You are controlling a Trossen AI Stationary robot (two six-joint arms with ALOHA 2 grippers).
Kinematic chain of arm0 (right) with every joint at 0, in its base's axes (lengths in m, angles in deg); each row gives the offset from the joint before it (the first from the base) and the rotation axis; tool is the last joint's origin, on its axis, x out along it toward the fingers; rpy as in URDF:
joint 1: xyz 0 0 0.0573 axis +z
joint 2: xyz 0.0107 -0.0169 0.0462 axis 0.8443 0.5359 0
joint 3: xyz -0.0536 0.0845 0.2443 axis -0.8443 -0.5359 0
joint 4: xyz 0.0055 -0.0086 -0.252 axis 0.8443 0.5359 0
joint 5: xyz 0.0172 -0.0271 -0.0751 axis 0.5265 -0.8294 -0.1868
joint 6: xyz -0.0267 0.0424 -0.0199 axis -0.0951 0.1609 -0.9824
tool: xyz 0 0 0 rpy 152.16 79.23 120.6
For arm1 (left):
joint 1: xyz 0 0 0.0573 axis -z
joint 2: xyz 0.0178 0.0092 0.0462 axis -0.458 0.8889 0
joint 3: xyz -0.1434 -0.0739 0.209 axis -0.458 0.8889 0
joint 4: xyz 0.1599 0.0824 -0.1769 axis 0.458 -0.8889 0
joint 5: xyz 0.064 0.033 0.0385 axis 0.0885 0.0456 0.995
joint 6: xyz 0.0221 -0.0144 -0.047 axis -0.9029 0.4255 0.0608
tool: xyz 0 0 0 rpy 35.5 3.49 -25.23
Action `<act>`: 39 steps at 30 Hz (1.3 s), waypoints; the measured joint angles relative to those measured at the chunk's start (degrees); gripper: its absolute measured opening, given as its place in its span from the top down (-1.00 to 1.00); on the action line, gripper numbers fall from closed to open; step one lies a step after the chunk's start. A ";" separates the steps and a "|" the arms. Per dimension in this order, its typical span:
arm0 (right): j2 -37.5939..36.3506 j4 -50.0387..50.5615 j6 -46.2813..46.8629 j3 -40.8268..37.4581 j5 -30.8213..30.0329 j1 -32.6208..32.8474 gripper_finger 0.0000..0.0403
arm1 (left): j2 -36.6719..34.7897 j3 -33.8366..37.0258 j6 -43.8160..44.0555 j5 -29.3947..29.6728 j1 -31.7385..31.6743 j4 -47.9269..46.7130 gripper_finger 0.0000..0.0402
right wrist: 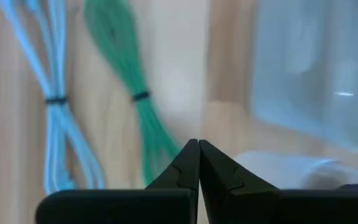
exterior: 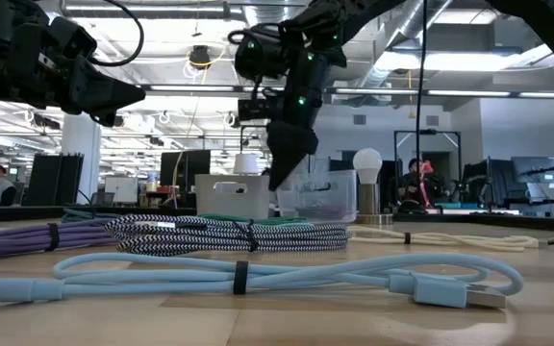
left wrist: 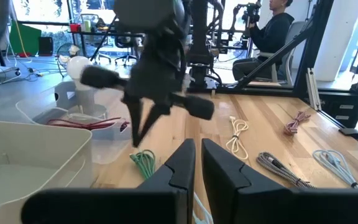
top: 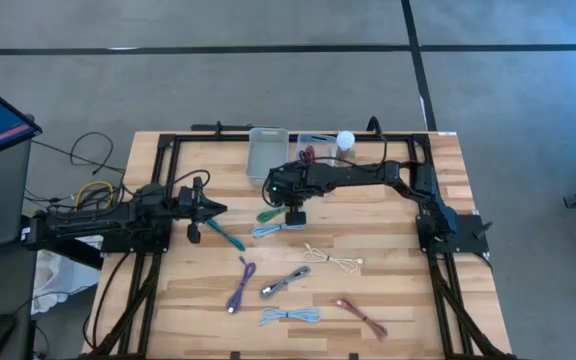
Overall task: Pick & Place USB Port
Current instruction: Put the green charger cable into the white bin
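Right claw (top: 294, 218) pinched shut on nothing, poised above the green bundled USB cable (top: 268, 213) near the desk's rear edge, beside the clear plastic bins (top: 265, 153). Likely to skid off or snag the neighbouring light-blue cable (top: 279, 229) if lowered unopened. Left claw (top: 211, 209) also shut, empty, idle near the left edge.

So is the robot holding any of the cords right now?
No. The right hand is shut and empty above the green cord. The left hand is nearly shut, with nothing between its fingers.
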 joint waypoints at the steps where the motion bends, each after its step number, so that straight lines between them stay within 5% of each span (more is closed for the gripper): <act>1: -0.53 0.75 0.10 0.20 0.03 -0.03 1.00 | 0.00 -0.02 0.00 0.00 0.02 -0.01 0.86; 8: -0.72 -0.29 0.45 2.09 9.02 1.19 1.00 | 0.31 -0.01 0.00 -0.01 0.00 -0.01 0.86; 14: -0.33 -1.21 -1.11 2.13 9.16 2.60 0.97 | 0.46 -0.02 0.00 0.00 -0.01 0.13 0.86; 29: -0.01 -8.56 -2.39 2.13 11.48 2.94 0.28 | 0.46 0.00 0.02 0.00 0.00 0.43 0.86; 39: 7.36 -10.80 -1.04 2.06 13.38 3.03 0.33 | 0.59 -0.02 0.02 -0.02 0.02 0.79 0.86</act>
